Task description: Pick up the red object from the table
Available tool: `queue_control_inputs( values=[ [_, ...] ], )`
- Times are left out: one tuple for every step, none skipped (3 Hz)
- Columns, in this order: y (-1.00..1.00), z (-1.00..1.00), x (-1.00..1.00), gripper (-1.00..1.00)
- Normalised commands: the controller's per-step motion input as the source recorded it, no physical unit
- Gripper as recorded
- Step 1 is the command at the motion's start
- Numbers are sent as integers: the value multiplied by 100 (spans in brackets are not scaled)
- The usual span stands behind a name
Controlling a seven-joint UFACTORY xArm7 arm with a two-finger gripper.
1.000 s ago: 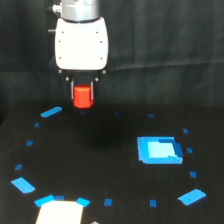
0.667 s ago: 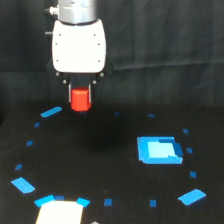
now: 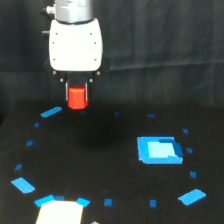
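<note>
The red object (image 3: 77, 98) is a small red-orange block held between the fingers of my gripper (image 3: 77, 99), in the upper left of the exterior view. It hangs clear above the black table (image 3: 100, 165). The gripper is shut on it, below the white wrist housing (image 3: 75, 44). The block's lower half sticks out under the fingertips.
A bright blue rectangle (image 3: 159, 150) lies on the table toward the exterior view's right. Small blue tape marks ring the table, with larger pieces at the left (image 3: 22, 185), the far left (image 3: 51, 112) and lower right (image 3: 192, 197). A pale patch (image 3: 59, 212) sits at the bottom edge. A black curtain hangs behind.
The gripper has moved a little to the exterior view's left with the red block still in it, so the block sits further left above the table than before.
</note>
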Motion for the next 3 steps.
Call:
queue_control_inputs(
  values=[
    [13, 48, 50, -100],
    [-2, -39, -10, -100],
    [8, 13, 26, -68]
  ],
)
